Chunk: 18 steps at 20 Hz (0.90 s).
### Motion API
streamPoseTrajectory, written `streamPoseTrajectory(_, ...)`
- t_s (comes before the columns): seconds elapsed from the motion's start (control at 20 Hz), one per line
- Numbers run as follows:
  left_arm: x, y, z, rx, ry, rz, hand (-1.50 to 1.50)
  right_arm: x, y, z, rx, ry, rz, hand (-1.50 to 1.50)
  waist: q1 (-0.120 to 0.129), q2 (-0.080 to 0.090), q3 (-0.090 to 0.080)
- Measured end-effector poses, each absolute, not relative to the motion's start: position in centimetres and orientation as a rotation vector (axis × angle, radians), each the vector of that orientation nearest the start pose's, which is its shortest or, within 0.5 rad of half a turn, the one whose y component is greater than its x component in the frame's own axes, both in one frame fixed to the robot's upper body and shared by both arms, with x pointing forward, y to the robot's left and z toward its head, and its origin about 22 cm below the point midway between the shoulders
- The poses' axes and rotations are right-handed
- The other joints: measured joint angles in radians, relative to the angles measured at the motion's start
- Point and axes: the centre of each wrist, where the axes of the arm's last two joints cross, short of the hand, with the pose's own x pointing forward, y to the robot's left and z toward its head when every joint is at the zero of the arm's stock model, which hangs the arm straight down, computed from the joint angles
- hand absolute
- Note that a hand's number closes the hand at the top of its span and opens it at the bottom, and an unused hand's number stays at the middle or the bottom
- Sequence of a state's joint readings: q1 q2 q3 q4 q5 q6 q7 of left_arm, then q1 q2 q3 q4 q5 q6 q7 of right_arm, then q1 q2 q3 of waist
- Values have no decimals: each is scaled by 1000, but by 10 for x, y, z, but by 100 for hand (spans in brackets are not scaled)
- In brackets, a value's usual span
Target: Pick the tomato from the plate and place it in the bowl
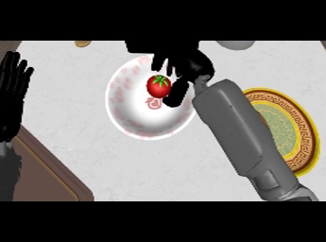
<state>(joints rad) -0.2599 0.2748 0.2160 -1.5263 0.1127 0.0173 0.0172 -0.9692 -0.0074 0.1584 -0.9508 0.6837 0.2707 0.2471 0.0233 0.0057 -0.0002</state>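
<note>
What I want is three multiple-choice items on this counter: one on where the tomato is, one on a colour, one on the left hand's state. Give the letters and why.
1. Where does the tomato show?
A. on the gold-rimmed plate
B. within the rim of the white bowl
C. on the bare counter

2. What colour is the rim of the plate?
A. blue
B. gold
C. red

3. How is the left hand?
A. open, fingers up, at the view's left edge
B. curled round the tomato
C. pressing flat on the plate

Answers:
1 B: the tomato lies inside the outline of the bowl, well left of the plate.
2 B: a gold band rings the plate's green middle.
3 A: its fingers are straight and hold nothing.
</note>
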Motion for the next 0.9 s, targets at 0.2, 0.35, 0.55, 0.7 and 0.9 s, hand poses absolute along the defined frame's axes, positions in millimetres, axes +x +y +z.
streamPoseTrajectory(0.2, 302, 316, 86, 217, -1797, 10, 0, 407, -70, 118, -305, -1470, 1098, -150, 6, 2, 0)
streamPoseTrajectory(0.35, 310, 313, 88, 213, -1797, 6, 0, 410, -72, 107, -225, -1517, 987, -150, 11, 5, 1)
streamPoseTrajectory(0.55, 308, 320, 86, 216, -1800, 8, 0, 414, -77, 107, -201, -1631, 806, -150, 12, 4, 1)
streamPoseTrajectory(0.7, 307, 318, 85, 217, -1799, 8, 0, 421, -86, 111, -216, -1698, 662, -150, 6, 3, 1)
streamPoseTrajectory(0.9, 303, 321, 85, 224, -1797, 15, 0, 435, -121, 117, -249, -1721, 508, -150, 0, 1, 1)
